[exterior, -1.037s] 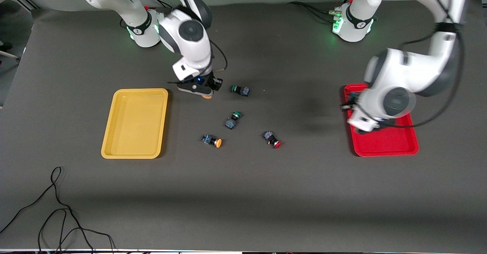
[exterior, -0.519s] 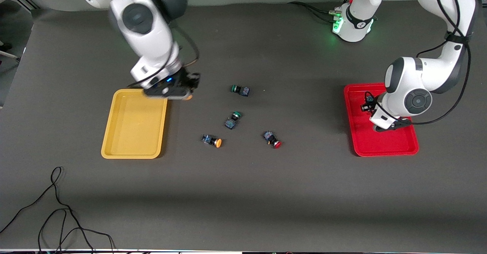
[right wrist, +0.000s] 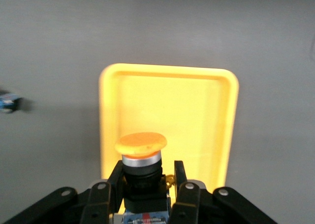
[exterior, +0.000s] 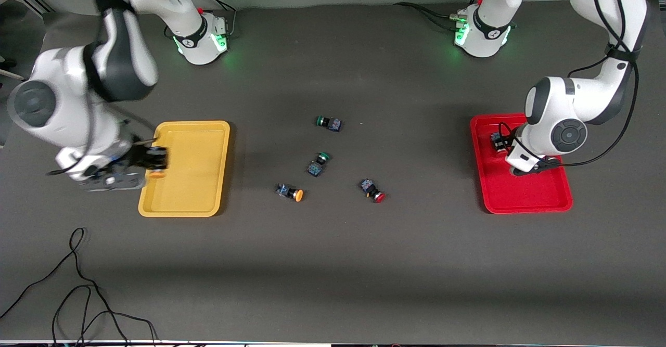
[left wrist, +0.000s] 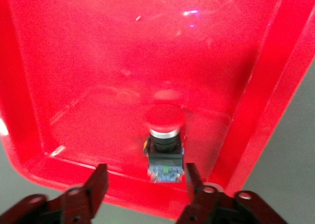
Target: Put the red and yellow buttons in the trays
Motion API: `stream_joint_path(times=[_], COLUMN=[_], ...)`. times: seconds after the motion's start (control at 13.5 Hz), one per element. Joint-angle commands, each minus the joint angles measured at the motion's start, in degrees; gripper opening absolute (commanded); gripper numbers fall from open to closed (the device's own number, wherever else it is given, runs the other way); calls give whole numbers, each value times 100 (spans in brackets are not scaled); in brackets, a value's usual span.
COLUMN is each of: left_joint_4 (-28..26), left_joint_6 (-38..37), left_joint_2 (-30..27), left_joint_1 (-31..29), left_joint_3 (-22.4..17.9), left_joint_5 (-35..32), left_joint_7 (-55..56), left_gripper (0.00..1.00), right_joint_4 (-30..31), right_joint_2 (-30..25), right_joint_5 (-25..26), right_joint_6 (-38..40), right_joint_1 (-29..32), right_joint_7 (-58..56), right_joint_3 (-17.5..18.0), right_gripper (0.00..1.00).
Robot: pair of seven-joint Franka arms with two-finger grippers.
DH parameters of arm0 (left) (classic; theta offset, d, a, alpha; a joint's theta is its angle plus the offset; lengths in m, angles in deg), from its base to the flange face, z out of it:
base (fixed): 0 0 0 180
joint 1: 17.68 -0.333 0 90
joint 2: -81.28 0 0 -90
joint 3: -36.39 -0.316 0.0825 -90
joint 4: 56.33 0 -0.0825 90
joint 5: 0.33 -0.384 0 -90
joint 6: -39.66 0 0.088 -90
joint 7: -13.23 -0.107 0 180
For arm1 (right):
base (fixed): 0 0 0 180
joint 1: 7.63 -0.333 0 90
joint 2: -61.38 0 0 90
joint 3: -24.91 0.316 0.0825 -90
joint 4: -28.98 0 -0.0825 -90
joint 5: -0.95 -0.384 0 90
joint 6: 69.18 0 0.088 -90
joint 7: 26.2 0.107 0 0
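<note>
My right gripper (exterior: 154, 163) is shut on a yellow-capped button (right wrist: 141, 161) and holds it over the yellow tray (exterior: 187, 201), above the rim at the right arm's end. The tray also shows in the right wrist view (right wrist: 197, 111). My left gripper (exterior: 506, 148) is open over the red tray (exterior: 525, 201). A red-capped button (left wrist: 165, 135) lies in that tray between the spread fingers (left wrist: 100, 182), touching neither. It also shows in the front view (exterior: 497, 141). A second yellow-capped button (exterior: 290, 192) and a second red-capped button (exterior: 373, 190) lie mid-table.
Two green-capped buttons (exterior: 328, 123) (exterior: 318, 163) lie mid-table, farther from the front camera than the loose yellow and red ones. A black cable (exterior: 78, 290) loops near the front edge at the right arm's end.
My right arm has swung from mid-table to the yellow tray, carrying the yellow-capped button. My left arm has settled over the red tray, where the red-capped button lies.
</note>
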Motion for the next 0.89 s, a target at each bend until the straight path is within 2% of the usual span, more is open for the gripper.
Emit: stream_joint_path(times=[0.0,0.15,0.22,0.3,0.37,0.52,0.59,0.67,0.74,0.81], left_joint_4=[1276,2585,3270,3903,4441,5286,5629,5780,5756,5756], left_joint_6=[-1431,-2190,-2376,-2465,-2457,-2387,-2317,-1898,-1311,-940], left_joint_2=[23,531,908,1312,1734,2447,2737,2975,3134,3275], left_joint_1=[258,766,1013,1215,1444,1848,2042,2218,2367,2525], left_joint_3=[188,225,225,225,225,233,251,251,251,260], left_joint_5=[266,513,644,898,1127,1383,1549,1638,1648,1648], left_joint_7=[281,894,1202,1588,2070,3177,3809,4459,5023,5385], left_gripper=[99,99,99,99,99,99,99,99,98,98], right_joint_4=[1139,1809,1855,1847,1838,1777,1716,1628,1567,1479], right_joint_2=[59,321,540,751,997,1376,1456,1535,1562,1553], right_joint_5=[-255,-264,-333,-612,-1103,-2027,-2126,-2127,-2127,-2127], right_joint_6=[-1277,-2306,-2467,-2513,-2522,-2539,-2539,-2513,-2504,-2469], right_joint_1=[204,222,257,300,318,388,406,406,415,406], right_joint_7=[-465,-561,-588,-789,-1208,-2184,-2284,-2294,-2276,-2224], right_joint_3=[-42,-42,-34,-33,-33,-42,-34,-33,-33,-33], right_gripper=[14,14,14,14,14,14,16,30,76,100])
